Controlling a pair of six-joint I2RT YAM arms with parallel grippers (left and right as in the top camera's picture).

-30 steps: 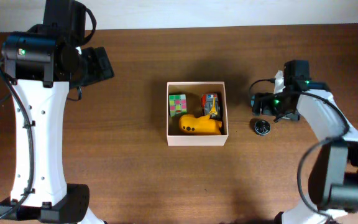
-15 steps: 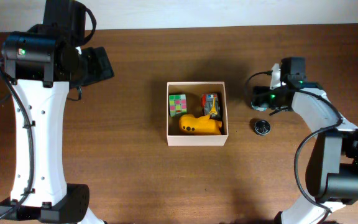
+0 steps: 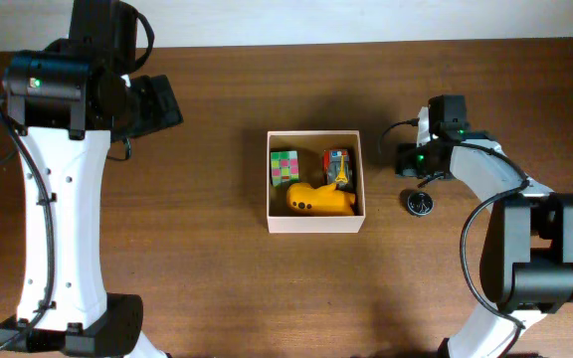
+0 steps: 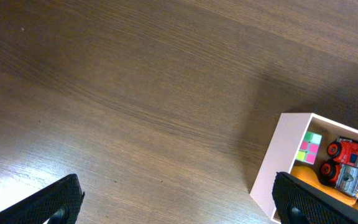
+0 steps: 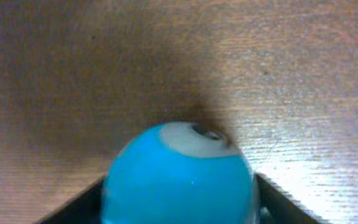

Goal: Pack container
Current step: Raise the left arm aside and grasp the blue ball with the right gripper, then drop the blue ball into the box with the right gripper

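**Pack Container: Transfer Stage, Ball in Right Gripper**

**Container.** The container (image 3: pixel 315 226) sits at the middle of the table (image 3: pixel 217 278), open side up, between the two arms. It already holds three items:
- a colour cube (image 3: pixel 285 167) in the far left corner;
- a red and grey truck (image 3: pixel 338 166) in the far right corner;
- a yellow toy (image 3: pixel 320 199) along the near wall.

The items touch or nearly touch, so little floor is left. The freest patch appears to be the gap between the cube and the truck.

**Right gripper.** The right gripper (image 5: pixel 179 208) is closed around a blue ball (image 5: pixel 179 168) with a white patch. One finger presses on each side of the ball, below its widest part. Bare table shows beyond the ball, and the overhead view places the gripper just to the right of the container, outside its wall. Gripping on opposite sides keeps a round item from rolling out. Whether the ball is lifted off the table cannot be told from these views.

**Left gripper.** The left gripper (image 4: pixel 179 205) is spread wide and holds nothing. It is parked well to the left of the container (probably to keep clear of the right arm's path).

**Remaining item.** A small dark round object (image 3: pixel 420 204) lies on the table just near the right gripper, unpacked.

**Next move, as judged.** Carry the ball over the right wall and release it low, so it does not bounce off the toys.
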